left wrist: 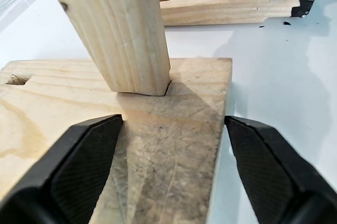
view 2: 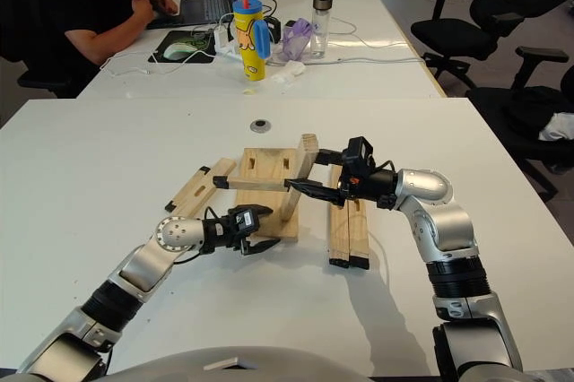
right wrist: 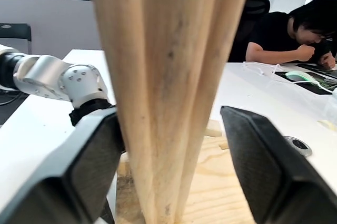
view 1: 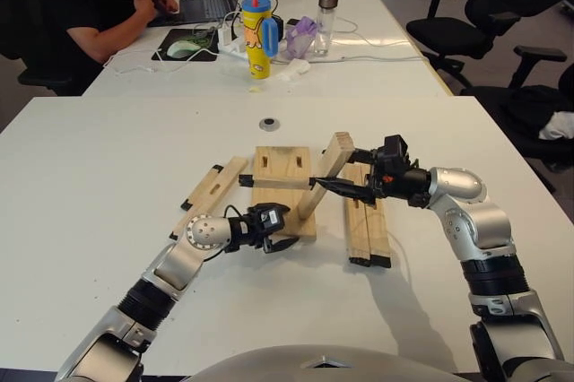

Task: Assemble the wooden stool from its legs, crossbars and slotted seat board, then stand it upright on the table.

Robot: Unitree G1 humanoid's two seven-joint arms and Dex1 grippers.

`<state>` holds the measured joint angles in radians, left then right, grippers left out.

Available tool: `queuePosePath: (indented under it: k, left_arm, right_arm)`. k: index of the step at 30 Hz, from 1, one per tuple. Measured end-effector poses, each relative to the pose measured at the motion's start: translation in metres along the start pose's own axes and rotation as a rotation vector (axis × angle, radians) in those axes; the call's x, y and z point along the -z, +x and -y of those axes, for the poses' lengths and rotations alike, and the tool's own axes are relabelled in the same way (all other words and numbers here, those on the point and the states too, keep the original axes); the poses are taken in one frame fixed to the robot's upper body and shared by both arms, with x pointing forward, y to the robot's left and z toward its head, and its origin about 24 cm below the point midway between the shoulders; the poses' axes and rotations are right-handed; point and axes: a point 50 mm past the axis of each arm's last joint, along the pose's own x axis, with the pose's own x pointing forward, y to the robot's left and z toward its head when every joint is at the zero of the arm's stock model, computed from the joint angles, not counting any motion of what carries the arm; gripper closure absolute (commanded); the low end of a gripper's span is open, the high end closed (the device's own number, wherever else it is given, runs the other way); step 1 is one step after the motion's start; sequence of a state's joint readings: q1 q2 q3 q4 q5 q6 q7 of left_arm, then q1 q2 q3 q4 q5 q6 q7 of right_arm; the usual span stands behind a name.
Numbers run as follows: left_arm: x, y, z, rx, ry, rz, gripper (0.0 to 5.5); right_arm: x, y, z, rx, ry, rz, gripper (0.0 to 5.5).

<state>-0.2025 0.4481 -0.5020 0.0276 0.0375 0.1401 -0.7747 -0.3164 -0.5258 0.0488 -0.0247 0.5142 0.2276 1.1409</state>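
Observation:
The slotted seat board (view 1: pixel 280 176) lies flat mid-table. A wooden leg (view 1: pixel 325 171) stands tilted on it, its foot in the board's near right slot (left wrist: pixel 142 90). My right gripper (view 1: pixel 345 174) is shut on this leg (right wrist: pixel 163 77) about halfway up, one finger on each side. At the board's near edge (left wrist: pixel 168 150), my left gripper (view 1: pixel 282 231) is open. One of its fingers (left wrist: pixel 84 155) is over the board and the other is over the table beside it.
A leg-and-crossbar piece (view 1: pixel 211 192) lies left of the board and a pair of legs (view 1: pixel 368 221) lies to its right. A cable grommet (view 1: pixel 269 123) sits behind. The far table holds a yellow cup (view 1: pixel 257 37) and a bottle (view 1: pixel 327 10).

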Motion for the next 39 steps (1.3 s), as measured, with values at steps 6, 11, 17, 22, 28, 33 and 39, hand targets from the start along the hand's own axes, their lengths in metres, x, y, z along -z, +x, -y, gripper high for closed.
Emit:
queuePosePath:
  k: [6, 11, 17, 22, 28, 33, 39]
  left_arm:
    - [-0.003, 0.011, 0.000, -0.070, -0.033, 0.010, 1.91]
    - [0.000, 0.012, -0.005, -0.107, -0.038, -0.006, 1.91]
    - [0.000, 0.010, -0.016, -0.130, -0.022, -0.021, 1.91]
    - [-0.001, 0.007, -0.018, -0.120, 0.007, -0.015, 1.91]
    - [0.003, 0.005, -0.018, -0.107, 0.027, -0.042, 1.91]
    - [0.004, 0.005, -0.018, -0.110, 0.027, -0.043, 1.91]
    - [0.004, 0.006, -0.016, -0.115, 0.025, -0.042, 1.91]
  right_arm:
    - [0.002, -0.025, 0.007, 0.044, -0.181, -0.234, 2.21]
    - [0.016, -0.061, 0.005, 0.124, -0.206, -0.420, 2.21]
    - [0.027, -0.055, -0.004, 0.486, 0.073, -0.242, 2.21]
    - [0.040, -0.031, -0.023, 0.799, 0.351, -0.197, 2.21]
    - [0.049, -0.018, -0.065, 0.927, 0.577, -0.380, 2.21]
    - [0.048, -0.017, -0.070, 0.927, 0.609, -0.510, 2.21]
    - [0.049, -0.015, -0.066, 0.910, 0.668, -0.578, 2.21]
